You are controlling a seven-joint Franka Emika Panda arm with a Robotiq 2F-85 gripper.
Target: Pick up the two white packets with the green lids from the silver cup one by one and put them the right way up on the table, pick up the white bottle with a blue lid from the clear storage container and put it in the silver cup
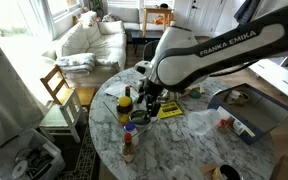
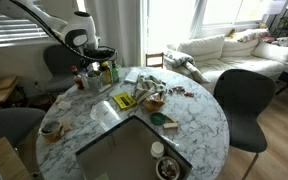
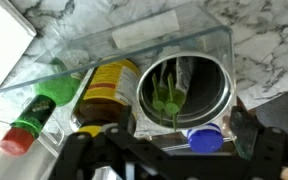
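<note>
In the wrist view I look straight down into the silver cup [image 3: 179,90]. Two white packets with green lids [image 3: 167,100] stand inside it. The cup sits in the clear storage container [image 3: 134,40], beside a yellow bottle [image 3: 109,90] and a green bottle with a red cap [image 3: 39,110]. The blue lid of the white bottle [image 3: 206,138] shows just below the cup. My gripper [image 3: 169,150] is open and empty, its fingers spread either side, hovering above the cup. In both exterior views the gripper [image 1: 147,100] [image 2: 92,60] hangs over the container at the table's edge.
The round marble table [image 1: 184,140] [image 2: 199,120] carries a yellow packet [image 1: 170,110], small snacks and a yellow-capped bottle [image 1: 125,103]. A grey box [image 2: 134,150] sits near the front. Chairs [image 1: 59,95] [image 2: 239,100] stand around the table.
</note>
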